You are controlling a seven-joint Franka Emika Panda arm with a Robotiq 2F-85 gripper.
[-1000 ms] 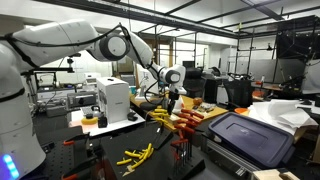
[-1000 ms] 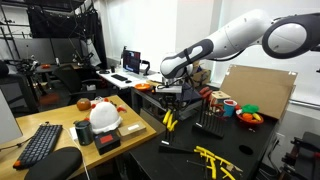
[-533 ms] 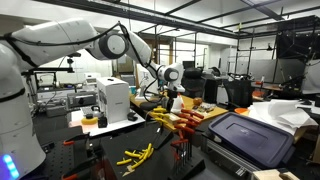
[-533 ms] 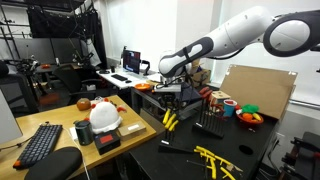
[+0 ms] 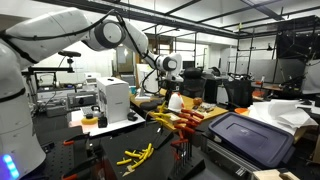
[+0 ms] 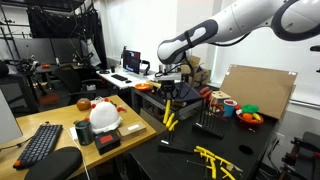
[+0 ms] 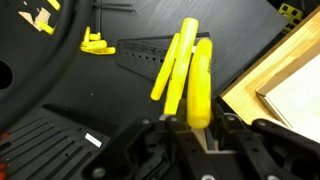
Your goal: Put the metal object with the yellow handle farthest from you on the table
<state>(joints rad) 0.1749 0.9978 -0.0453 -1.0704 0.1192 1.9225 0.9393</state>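
In the wrist view my gripper (image 7: pixel 195 135) is shut on the handle of a yellow-handled tool. The handle sticks out from the jaws over the dark table top (image 7: pixel 110 100), and the tool is held clear of it. In both exterior views the gripper (image 5: pixel 169 90) (image 6: pixel 170 78) hangs above the tool rack at the middle of the black table (image 5: pixel 100 150) (image 6: pixel 150 152). The held tool is a small yellow shape below it in the second.
Red-handled tools (image 5: pixel 187 120) lie on the rack and loose yellow tools (image 5: pixel 135 156) (image 6: pixel 216 160) in front. A dark blue lidded bin (image 5: pixel 250 135), a white device (image 5: pixel 114 100), a white helmet (image 6: pixel 105 115), a keyboard (image 6: pixel 40 145) and a cardboard box (image 6: pixel 256 90) (image 7: pixel 285 80) stand around.
The arm has risen, lifting the gripper and the yellow-handled tool higher above the rack. Nothing else moved.
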